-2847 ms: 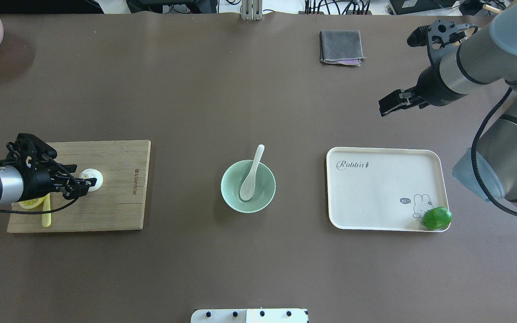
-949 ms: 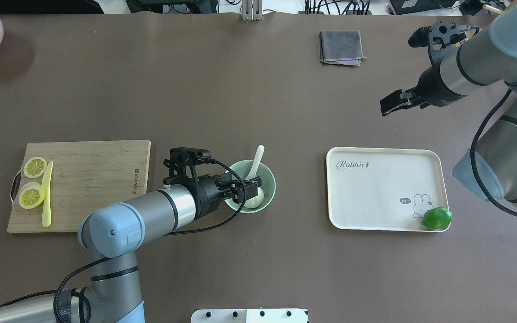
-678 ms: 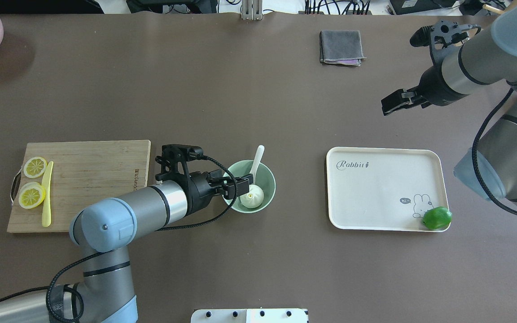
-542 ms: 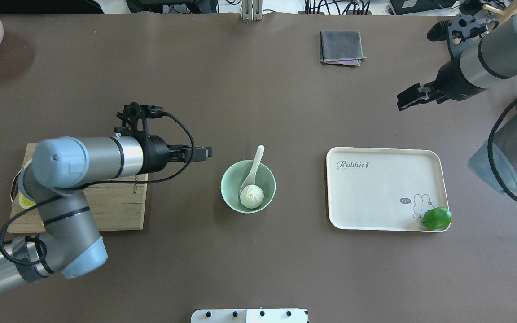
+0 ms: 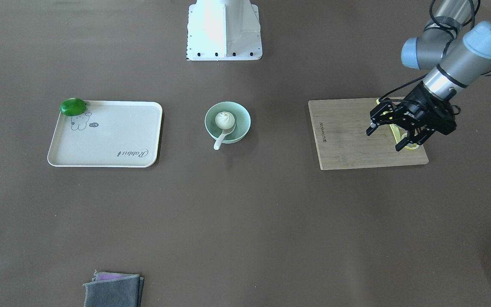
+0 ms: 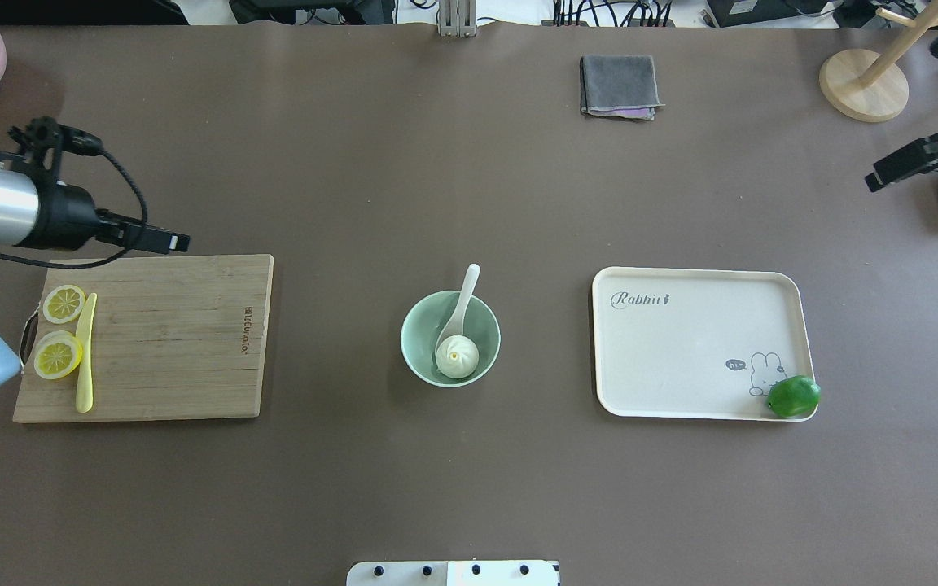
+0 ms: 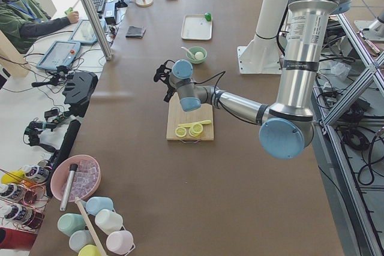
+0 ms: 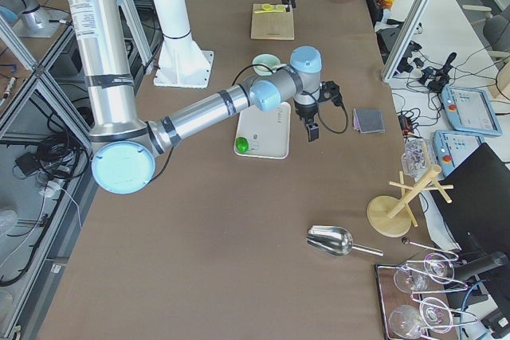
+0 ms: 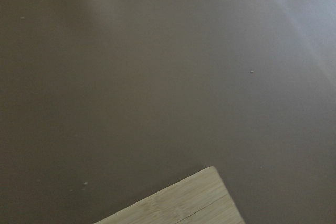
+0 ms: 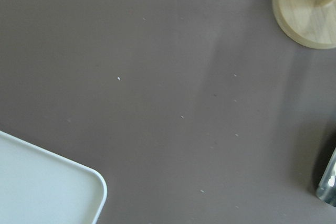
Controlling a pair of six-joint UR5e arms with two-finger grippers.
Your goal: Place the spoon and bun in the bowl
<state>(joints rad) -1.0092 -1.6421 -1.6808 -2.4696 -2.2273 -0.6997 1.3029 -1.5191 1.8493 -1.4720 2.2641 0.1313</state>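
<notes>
left jaws: apart, nothing between them; hanging in the air over the cutting board (image 6: 176,342), clear of the surface (image 6: 355,163)
right jaws: at the frame edge in the front view, two tips with a gap between them, so apart and empty
bowl (image 6: 416,325): mid-surface, between the two sets of jaws, well apart from both
bun (image 6: 458,356): inside the bowl, pleats up, well apart from the left jaws
spoon (image 6: 462,295): scoop in the bowl touching the bun; handle leans on the rim and pokes out on the far side from the robot
lemon slices (image 6: 62,303) and knife (image 6: 85,358): on the board's outer end, near the left jaws
tray (image 6: 681,350): between bowl and right jaws; green fruit (image 6: 793,395) on its corner
cloth (image 6: 619,85): folded, well apart from both jaws
</notes>
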